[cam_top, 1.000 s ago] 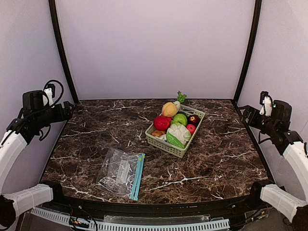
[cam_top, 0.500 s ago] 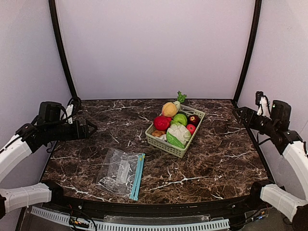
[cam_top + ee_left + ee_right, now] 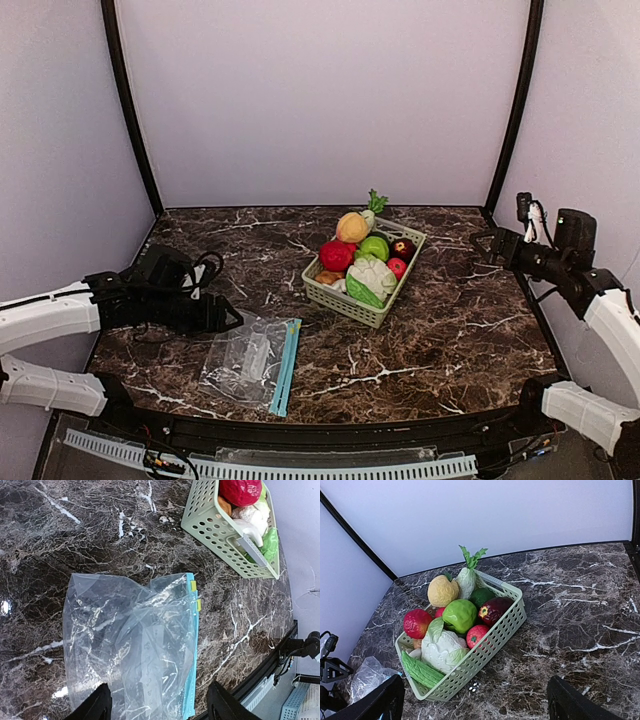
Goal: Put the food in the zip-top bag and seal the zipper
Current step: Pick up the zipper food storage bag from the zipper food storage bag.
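A clear zip-top bag with a blue zipper strip lies flat at the front left; it fills the left wrist view. Toy food sits in a pale green basket: white cauliflower, green apple, red fruits, dark red pepper, yellow fruit. My left gripper is open, just left of the bag and above it. My right gripper is open and empty, at the right, apart from the basket.
The basket stands at the table's middle, right of the bag. Dark marble table with black frame posts at the back corners. The table's front edge lies just past the bag's zipper.
My left arm has swung down and right from the left wall to the bag's left edge. My right arm has moved a little left toward the basket. Bag and basket have not moved.
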